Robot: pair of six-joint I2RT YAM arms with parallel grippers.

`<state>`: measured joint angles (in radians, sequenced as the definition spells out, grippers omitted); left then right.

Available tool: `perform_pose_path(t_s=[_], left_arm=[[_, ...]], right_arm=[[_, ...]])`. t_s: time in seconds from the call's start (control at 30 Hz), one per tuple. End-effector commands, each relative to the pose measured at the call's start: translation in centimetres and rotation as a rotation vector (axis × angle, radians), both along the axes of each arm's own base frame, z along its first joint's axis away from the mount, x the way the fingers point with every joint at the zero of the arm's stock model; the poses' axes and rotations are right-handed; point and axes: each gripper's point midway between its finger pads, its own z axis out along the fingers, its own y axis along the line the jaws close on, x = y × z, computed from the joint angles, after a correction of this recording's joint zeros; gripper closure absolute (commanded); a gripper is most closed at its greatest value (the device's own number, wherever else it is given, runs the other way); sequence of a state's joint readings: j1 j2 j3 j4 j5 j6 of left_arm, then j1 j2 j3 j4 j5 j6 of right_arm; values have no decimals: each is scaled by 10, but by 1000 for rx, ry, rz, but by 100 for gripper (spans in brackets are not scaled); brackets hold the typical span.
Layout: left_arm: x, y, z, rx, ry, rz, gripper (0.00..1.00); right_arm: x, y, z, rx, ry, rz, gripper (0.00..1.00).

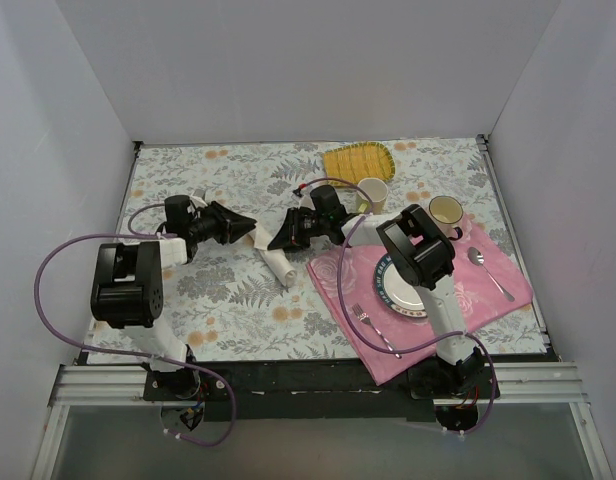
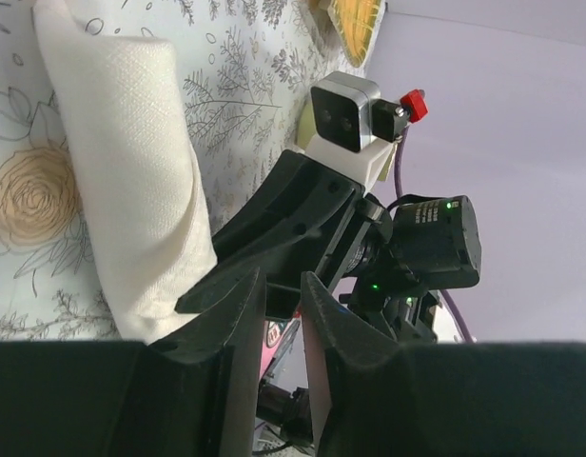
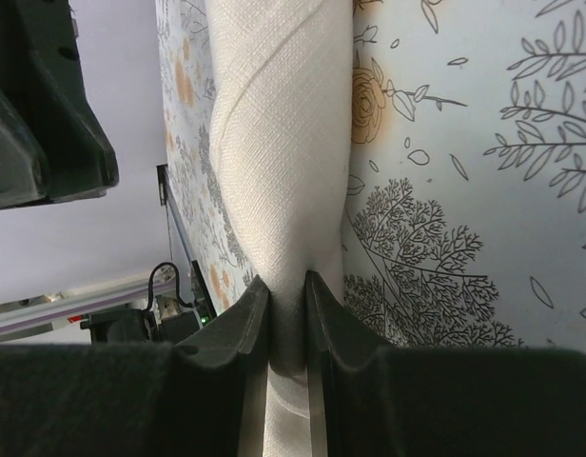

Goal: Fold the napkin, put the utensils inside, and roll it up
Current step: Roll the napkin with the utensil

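cream-white cloth, the napkin [image 1: 280, 264] lies as a soft roll on the leaf-and-flower printed surface [image 1: 228, 305], a little left of centre in the overhead view. its long axis runs on a slant, from a far end on the left to a near end on the right. the right tool [image 3: 286, 286] comes at it from the right and is clamped across the roll, the fabric pinched and creased between its two black fingers. the left tool [image 2: 283, 290] points in from the left at the roll's far end. its fingers stand close together with a thin gap and nothing between them. the napkin's end sits just beside the outer face of one finger, not inside. so the roll lies between the two tools, and only the right one holds it. the weave is a fine crosshatch, matte and slack, with a diagonal edge wrapping the tube. no gold utensil shows; whether it is inside the roll cannot be told. a silver fork [image 1: 376, 332] and spoon [image 1: 491, 274] lie well apart on a pink placemat [image 1: 333, 275]. the rolling looks nearly done, and any last tuck would likely have to follow that slanted axis.
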<state>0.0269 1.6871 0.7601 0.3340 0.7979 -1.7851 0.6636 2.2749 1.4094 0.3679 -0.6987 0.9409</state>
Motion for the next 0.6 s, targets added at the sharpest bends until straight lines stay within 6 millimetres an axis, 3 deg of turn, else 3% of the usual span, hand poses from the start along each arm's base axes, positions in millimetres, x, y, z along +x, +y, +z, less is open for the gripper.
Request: perform_pose_path(t_s=[0.0, 0.13, 0.2, 0.43, 0.57], left_arm=[[-4, -23, 9, -61, -91, -66, 79], [-5, -34, -5, -64, -74, -79, 80], [-6, -33, -20, -31, -48, -68, 80], [-17, -13, -80, 164, 112, -4, 83], [-21, -10, -98, 198, 165, -5, 84]], right_arm=[[8, 1, 16, 29, -43, -42, 99], [6, -2, 10, 10, -58, -33, 99], [8, -3, 10, -11, -78, -34, 99], [5, -8, 8, -101, -183, 38, 99], [0, -6, 6, -174, -247, 130, 88]])
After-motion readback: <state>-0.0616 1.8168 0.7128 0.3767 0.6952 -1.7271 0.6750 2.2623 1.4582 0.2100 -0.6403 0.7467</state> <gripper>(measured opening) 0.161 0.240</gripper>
